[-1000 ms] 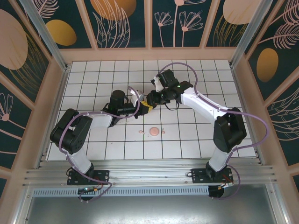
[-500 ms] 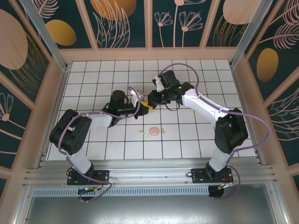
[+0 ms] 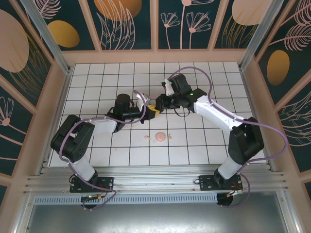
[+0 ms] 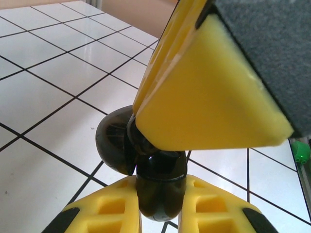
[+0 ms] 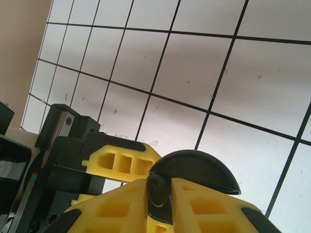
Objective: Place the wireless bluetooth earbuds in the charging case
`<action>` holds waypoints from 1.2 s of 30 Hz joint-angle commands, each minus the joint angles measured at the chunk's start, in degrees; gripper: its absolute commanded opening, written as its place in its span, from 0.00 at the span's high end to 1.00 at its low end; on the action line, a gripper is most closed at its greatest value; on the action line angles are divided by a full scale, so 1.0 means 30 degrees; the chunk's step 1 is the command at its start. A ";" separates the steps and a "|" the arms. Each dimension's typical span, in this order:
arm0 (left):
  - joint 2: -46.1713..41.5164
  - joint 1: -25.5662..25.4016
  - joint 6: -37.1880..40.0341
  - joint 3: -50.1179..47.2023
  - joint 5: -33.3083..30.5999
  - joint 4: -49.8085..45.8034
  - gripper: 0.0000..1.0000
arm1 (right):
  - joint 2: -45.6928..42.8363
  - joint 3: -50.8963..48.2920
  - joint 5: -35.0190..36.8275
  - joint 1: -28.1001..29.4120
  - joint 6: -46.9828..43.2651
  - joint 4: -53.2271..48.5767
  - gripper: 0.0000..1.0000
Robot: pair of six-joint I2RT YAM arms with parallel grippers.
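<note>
With glossy black charging case point(image 4: 160, 191) clamped by left gripper point(image 3: 152, 110), small black earbud point(image 5: 158, 191) pinched by right gripper point(image 3: 159, 104) is judged unseated; pale pink earbuds point(image 3: 147, 138) lie nearer.

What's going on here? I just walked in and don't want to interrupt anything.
Both grippers are working on one black charging case over the middle of the table. The left gripper is shut on it from one side, and the right gripper pinches a small black earbud at the case from the other. A pink case lies nearer the robot, with a small pink piece on each side of it.
</note>
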 commanded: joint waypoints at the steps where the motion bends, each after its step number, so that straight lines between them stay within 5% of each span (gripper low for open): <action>1: -0.0896 0.0027 -0.0006 -0.0126 0.0078 0.2051 0.95 | -0.0671 -0.0719 0.0239 -0.0264 0.0237 -0.0125 0.81; 22: -0.0833 0.0026 -0.1464 -0.0753 -0.0003 0.4706 0.94 | -0.3023 -0.3470 -0.1100 -0.0872 0.0996 0.3860 0.81; 36: -0.0980 -0.0003 0.1756 -0.0636 -0.0791 0.2128 0.94 | -0.3957 -0.2241 -0.0612 -0.0931 0.0514 0.2015 0.74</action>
